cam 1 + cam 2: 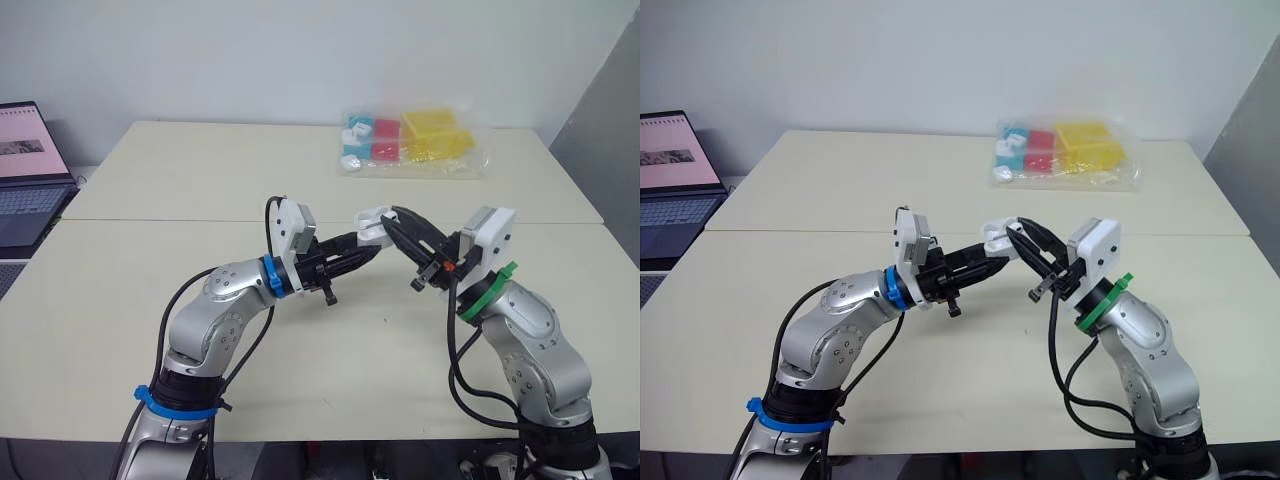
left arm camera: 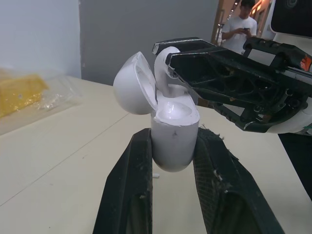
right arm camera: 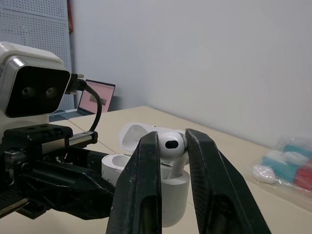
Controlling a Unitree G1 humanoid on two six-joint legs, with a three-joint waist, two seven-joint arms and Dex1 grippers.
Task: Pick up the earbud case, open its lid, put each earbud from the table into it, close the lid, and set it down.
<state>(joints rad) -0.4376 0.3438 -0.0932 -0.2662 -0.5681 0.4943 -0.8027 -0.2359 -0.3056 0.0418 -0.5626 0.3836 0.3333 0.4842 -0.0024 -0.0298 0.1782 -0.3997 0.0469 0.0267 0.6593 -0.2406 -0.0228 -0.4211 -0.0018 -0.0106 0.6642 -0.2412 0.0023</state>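
Observation:
My left gripper (image 2: 173, 146) is shut on the white earbud case (image 2: 174, 134), held above the middle of the table with its lid (image 2: 135, 83) swung open. My right gripper (image 3: 171, 145) is shut on a white earbud (image 3: 171, 144), whose stem points down into the open case (image 3: 168, 187). In the head views the two grippers meet tip to tip over the table, the left gripper (image 1: 368, 246) and right gripper (image 1: 395, 228) joined at the case (image 1: 374, 226).
A clear bag of coloured blocks (image 1: 412, 141) lies at the back of the table (image 1: 200, 170), a little right of centre. A laptop (image 1: 25, 170) stands off the table's left side. A person (image 2: 240, 24) stands in the background of the left wrist view.

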